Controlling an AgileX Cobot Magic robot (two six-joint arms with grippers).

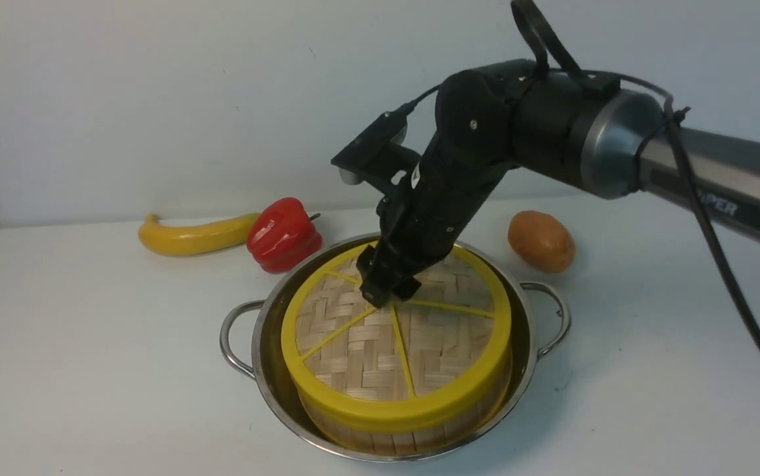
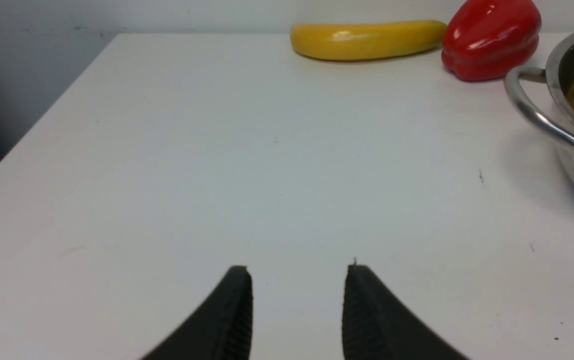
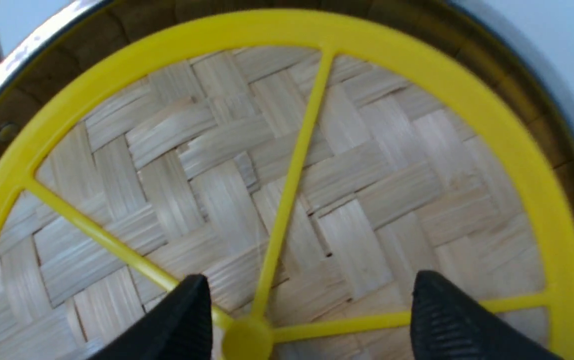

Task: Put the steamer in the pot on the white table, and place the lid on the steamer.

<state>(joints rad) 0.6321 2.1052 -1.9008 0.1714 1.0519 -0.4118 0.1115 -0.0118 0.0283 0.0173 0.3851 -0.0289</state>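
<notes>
Legible text, one item: white capital letters "PER" were printed on the grey forearm tube of the right arm (image 1: pixel 730 182), just beyond the black cable that crossed it and hid any earlier letters. A small pale sticker on the black wrist housing (image 1: pixel 415 174) of that arm was too small to read. The other two views carried no lettering.

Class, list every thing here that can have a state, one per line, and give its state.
Lid: on the steamer, released.
Steamer: seated in the pot, covered.
Pot: upright on the table, holding the steamer.
Right tool: open, fingers astride the lid's knob.
Left tool: open, empty, above the table.
</notes>
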